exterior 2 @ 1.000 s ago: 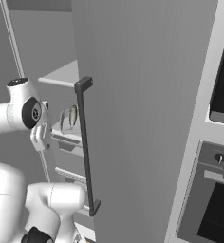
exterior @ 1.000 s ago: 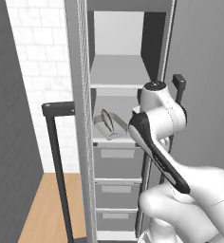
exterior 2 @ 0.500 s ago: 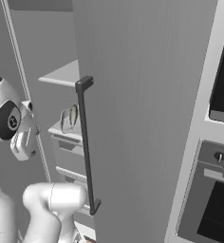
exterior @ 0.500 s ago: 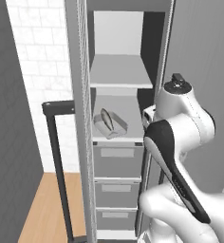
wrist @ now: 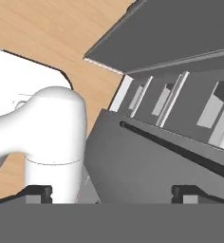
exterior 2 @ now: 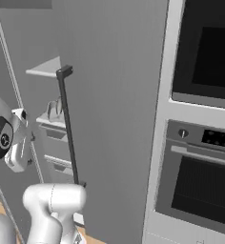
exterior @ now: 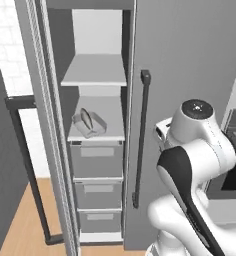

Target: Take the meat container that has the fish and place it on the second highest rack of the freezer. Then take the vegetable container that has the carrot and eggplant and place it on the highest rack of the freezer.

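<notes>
- Left base view showed the tall grey freezer cabinet (exterior: 97, 125) with its long side door (exterior: 45, 125) swung open, likely so the arm could reach the racks inside; the other grey door with the long dark bar handle (exterior: 140, 145) was closed.
- A small clear meat container with a grey fish in it (exterior: 88, 123) sat on the flat white second highest rack (exterior: 97, 131), just above the three grey drawers (exterior: 96, 159); it looked low and light, with the fish lying slanted inside it; the right base view showed it too (exterior 2: 55, 110), peeking out past the door edge.
- The flat white highest rack (exterior: 94, 70) had nothing on it; I judged the fish step was done and the vegetable step was not.
- The small dark two-finger gripper (wrist: 113, 192) pointed down at the light brown wood floor (wrist: 47, 33) and the freezer's bottom; its tips stood wide apart and held nothing, so it was let go.
</notes>
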